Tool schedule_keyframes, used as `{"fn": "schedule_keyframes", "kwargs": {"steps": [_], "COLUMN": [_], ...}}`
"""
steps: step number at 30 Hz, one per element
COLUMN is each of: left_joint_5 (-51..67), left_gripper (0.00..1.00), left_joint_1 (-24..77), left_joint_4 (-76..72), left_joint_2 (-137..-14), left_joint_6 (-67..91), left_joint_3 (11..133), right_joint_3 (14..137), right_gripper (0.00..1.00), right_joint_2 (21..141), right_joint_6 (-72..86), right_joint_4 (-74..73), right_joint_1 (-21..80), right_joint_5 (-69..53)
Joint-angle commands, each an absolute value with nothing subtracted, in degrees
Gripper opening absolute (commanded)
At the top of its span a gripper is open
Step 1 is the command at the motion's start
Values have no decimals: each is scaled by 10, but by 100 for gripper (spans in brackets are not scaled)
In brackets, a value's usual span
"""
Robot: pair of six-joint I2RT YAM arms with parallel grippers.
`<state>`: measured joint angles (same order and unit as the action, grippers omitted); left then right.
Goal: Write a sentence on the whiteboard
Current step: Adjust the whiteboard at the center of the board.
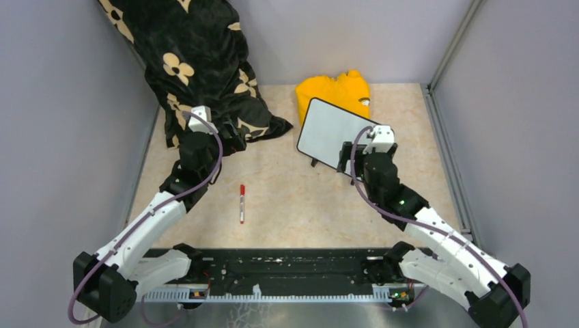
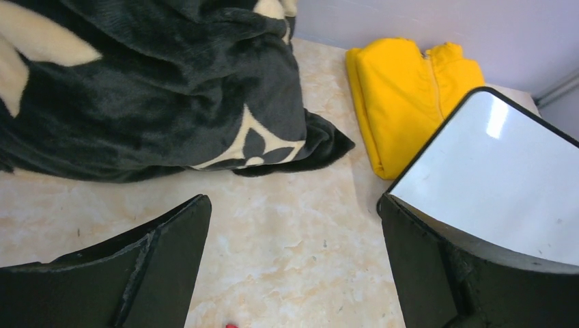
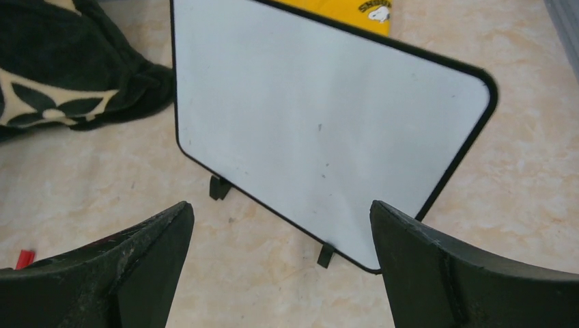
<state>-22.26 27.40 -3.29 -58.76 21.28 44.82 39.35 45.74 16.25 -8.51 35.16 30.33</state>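
Note:
The whiteboard stands tilted on little black feet at the back centre-right, and its face is blank; no red sentence shows on it. It also shows in the left wrist view and the right wrist view. A slim red-capped marker pen lies on the table in front, with its red tip at the edge of the right wrist view. My left gripper is open and empty beside the blanket. My right gripper is open and empty just before the board's near edge.
A black blanket with cream flowers is heaped at the back left. A folded yellow garment lies behind the whiteboard. Grey walls close in the left, right and back sides. A black rail runs along the near edge.

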Motion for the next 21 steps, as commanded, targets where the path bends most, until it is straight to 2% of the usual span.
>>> {"fn": "schedule_keyframes", "kwargs": {"steps": [1, 6, 11, 15, 21], "left_joint_5": [-130, -103, -109, -93, -86], "left_gripper": [99, 99, 99, 99, 99], "left_joint_1": [279, 279, 279, 279, 279], "left_joint_4": [-64, -71, -63, -62, -62], "left_joint_2": [-564, -564, -574, -575, -570], "left_joint_6": [157, 146, 162, 163, 170], "left_joint_3": [441, 435, 438, 437, 433], "right_joint_3": [407, 394, 359, 342, 314], "right_gripper": [98, 96, 83, 62, 54], "right_joint_2": [487, 545, 587, 611, 648], "right_joint_6": [194, 278, 358, 400, 458], "right_joint_4": [-103, -127, -114, -106, -109], "right_joint_1": [422, 462, 461, 458, 420], "right_joint_5": [371, 409, 432, 443, 430]}}
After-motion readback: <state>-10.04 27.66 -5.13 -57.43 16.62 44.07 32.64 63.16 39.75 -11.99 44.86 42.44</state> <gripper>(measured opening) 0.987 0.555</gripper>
